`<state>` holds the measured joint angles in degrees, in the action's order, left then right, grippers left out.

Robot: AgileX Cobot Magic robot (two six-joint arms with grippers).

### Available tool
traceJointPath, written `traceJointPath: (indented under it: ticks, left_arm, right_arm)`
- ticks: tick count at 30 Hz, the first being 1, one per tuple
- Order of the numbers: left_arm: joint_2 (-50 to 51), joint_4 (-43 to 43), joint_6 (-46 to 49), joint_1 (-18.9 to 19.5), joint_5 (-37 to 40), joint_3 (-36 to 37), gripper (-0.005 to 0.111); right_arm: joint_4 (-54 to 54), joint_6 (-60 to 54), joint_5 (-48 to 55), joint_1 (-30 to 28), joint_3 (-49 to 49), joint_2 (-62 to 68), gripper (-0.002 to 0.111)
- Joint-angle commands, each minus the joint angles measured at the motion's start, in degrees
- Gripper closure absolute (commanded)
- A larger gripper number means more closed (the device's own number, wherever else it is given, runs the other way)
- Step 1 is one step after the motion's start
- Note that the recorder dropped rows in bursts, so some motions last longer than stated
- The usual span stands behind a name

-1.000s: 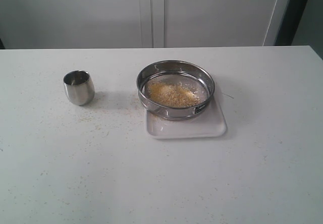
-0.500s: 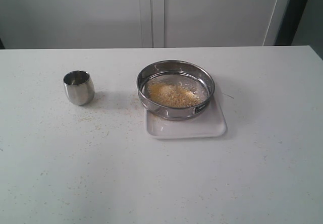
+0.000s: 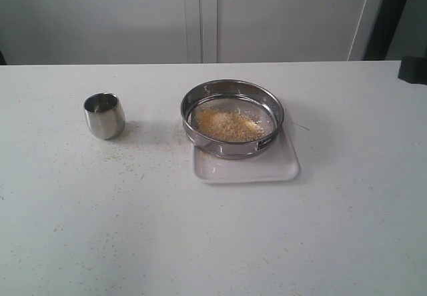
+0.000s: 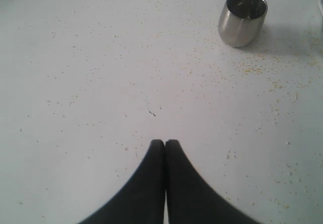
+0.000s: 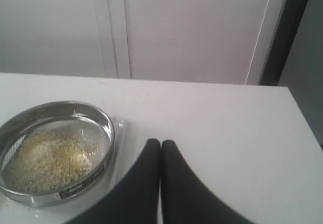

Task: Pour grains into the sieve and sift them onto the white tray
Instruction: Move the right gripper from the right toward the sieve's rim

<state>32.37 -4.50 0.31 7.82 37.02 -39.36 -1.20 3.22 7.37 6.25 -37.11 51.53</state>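
Observation:
The sieve rests on the white tray in the middle of the table. Inside it, a heap of yellow and pale grains lies on the mesh. In the right wrist view my right gripper is shut and empty above bare table, apart from the sieve, the grains and the tray beside it. My left gripper is shut and empty too, over table speckled with stray grains. At the exterior view's right edge a dark part of the right arm shows.
A small steel cup stands upright left of the sieve; the left wrist view shows the cup well beyond the fingertips. Loose grains dot the table around it. A pale wall runs behind the table's far edge.
A dark part of the right arm has come into the exterior view at the right edge. The sieve, tray and cup have not moved.

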Motion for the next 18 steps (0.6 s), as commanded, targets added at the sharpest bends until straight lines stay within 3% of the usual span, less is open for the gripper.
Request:
traceJointPath:
  ticks: [1, 18]
  left_arm:
    - [-0.34, 0.15, 0.17, 0.01, 0.32, 0.19, 0.107]
    - [-0.34, 0.15, 0.17, 0.01, 0.32, 0.19, 0.107]
  right_arm:
    - [-0.27, -0.7, 4.89, -0.62, -4.29, 5.91, 0.108]
    - [1.2, -1.69, 19.14, -0.52, -17.71, 25.62, 0.108]
